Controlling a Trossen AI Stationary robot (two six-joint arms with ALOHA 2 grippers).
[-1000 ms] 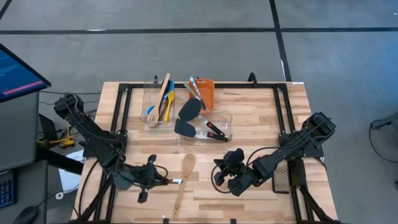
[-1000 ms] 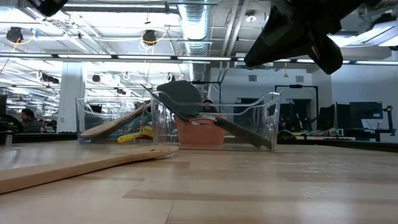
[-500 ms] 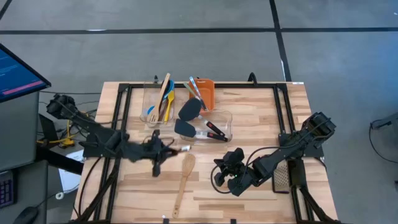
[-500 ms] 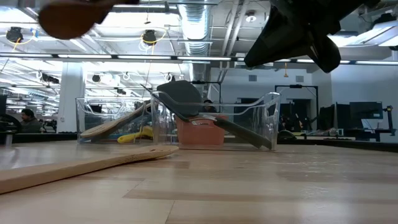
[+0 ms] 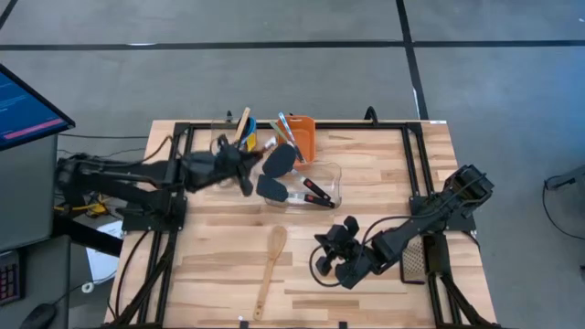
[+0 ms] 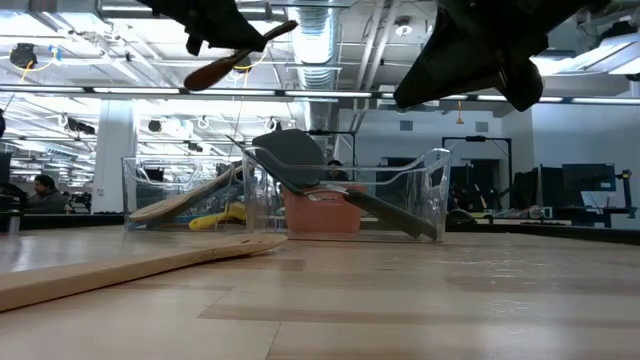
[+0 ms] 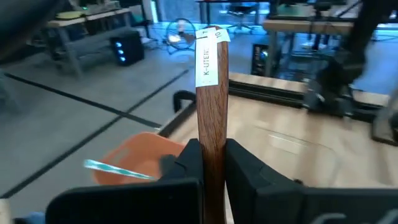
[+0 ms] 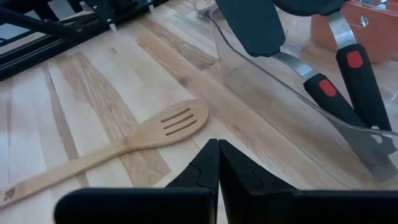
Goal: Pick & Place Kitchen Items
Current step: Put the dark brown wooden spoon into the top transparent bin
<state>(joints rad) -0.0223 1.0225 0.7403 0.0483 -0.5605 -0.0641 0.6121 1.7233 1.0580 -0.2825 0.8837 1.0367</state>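
Note:
My left gripper (image 5: 242,166) hovers over the left clear tub (image 5: 219,174), shut on a dark wooden spoon (image 6: 235,58) whose labelled handle end (image 7: 210,46) juts out ahead of the fingers. That tub holds wooden, blue and yellow utensils (image 5: 239,146). The right clear tub (image 5: 331,181) holds black turners (image 5: 279,163). A slotted wooden spoon (image 5: 268,270) lies flat on the table. My right gripper (image 5: 322,263) is shut and hangs just right of it, touching nothing; its tips (image 8: 217,155) show near the slotted head (image 8: 180,121). My left gripper pinches the wooden spoon's handle (image 7: 211,140) between its two fingers (image 7: 245,168). They come nearly level from the table's left and cross the handle at a slant. The spoon is lifted clear above the tub, tilted, with its bowl (image 6: 205,75) lower than the handle end.
An orange bin (image 5: 304,137) with utensils stands at the far edge behind the tubs. A mesh object (image 5: 414,260) lies under the right arm. Black frame rails (image 5: 174,183) run along both table sides. Bare wood stretches along the near edge.
My left gripper has swung from the table's near left up and toward the far edge, turning as it went. It has carried the wooden spoon over the left tub. The slotted spoon and my right gripper have stayed in place.

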